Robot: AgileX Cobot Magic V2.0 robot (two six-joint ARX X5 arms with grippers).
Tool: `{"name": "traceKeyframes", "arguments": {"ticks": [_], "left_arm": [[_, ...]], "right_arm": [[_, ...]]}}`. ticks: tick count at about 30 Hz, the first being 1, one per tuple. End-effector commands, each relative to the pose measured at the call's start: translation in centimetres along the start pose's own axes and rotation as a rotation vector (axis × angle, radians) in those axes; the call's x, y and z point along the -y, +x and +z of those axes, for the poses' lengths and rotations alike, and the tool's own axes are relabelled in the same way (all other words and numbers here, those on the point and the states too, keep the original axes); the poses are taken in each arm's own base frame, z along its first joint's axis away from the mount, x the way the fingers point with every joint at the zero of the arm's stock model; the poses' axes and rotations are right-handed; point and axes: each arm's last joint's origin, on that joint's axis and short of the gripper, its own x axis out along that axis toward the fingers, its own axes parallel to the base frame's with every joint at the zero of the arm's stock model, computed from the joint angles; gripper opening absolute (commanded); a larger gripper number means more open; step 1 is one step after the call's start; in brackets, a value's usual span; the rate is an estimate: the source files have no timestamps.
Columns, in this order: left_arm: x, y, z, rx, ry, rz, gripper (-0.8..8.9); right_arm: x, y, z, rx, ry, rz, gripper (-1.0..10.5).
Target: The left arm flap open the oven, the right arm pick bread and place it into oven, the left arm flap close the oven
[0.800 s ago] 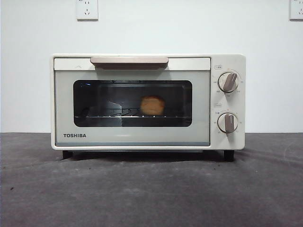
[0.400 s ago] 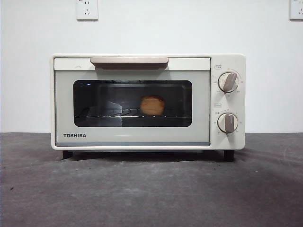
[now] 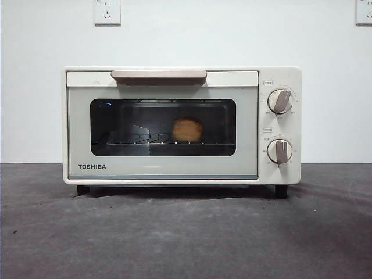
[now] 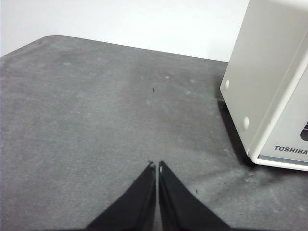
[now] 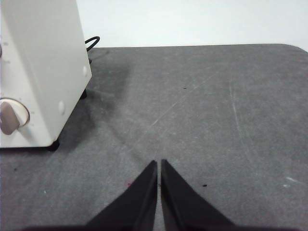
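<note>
Though closed, both grippers (image 4: 157, 167) (image 5: 159, 163) empty.

We see dark grey table (image 3: 186, 232) w/ scuffs, white wall (image 3: 232, 35) behind, two wall sockets (image 3: 107, 11) up top, black cable (image 5: 92, 42).

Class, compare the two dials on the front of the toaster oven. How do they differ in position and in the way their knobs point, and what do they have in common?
The upper dial sits above the lower dial on the panel at one side of the oven door. The upper dial's knob bar is tilted off vertical, while the lower dial's bar stands upright. Both are round, cream-ringed dials with beige knobs, similar in size, with small markings around them too fine to read.
</note>
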Motion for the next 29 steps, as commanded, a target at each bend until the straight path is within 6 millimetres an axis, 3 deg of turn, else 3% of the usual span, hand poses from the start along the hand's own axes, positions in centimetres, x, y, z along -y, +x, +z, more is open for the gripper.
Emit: {"name": "traceKeyframes", "arguments": {"ticks": [1, 29], "left_arm": [[-0.14, 0.19, -0.69, -0.022, 0.009, 0.013, 0.19], [-0.14, 0.19, -0.69, -0.022, 0.009, 0.013, 0.19]], "right_arm": [[0.00, 0.06, -0.34, -0.017, -0.044, -0.001, 0.1], [-0.03, 0.06, -0.07, 0.011, -0.044, 0.001, 0.1]]}}
